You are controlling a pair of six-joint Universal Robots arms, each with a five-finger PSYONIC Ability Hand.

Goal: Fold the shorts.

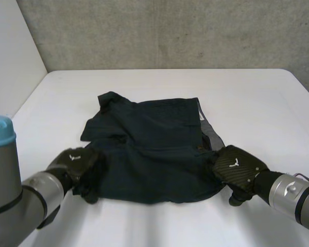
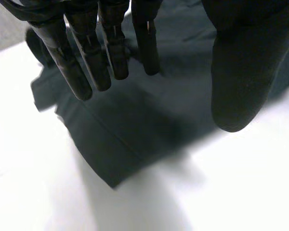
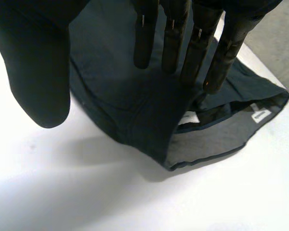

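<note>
Dark navy shorts (image 1: 149,149) lie in a loose fold in the middle of the white table (image 1: 247,98), with the grey inside of the waistband (image 1: 212,135) and a white label showing at their right side. My left hand (image 1: 78,163) hovers at the shorts' near left corner (image 2: 116,159), fingers (image 2: 89,57) straight and thumb apart, nothing held. At the near right corner my right hand (image 1: 239,169) is open just above the cloth (image 3: 149,120), its fingers (image 3: 183,33) straight over the fabric beside the grey waistband (image 3: 216,142).
A grey concrete wall (image 1: 170,31) stands behind the table's far edge. A white panel (image 1: 10,56) rises at the left. Bare white tabletop lies on all sides of the shorts.
</note>
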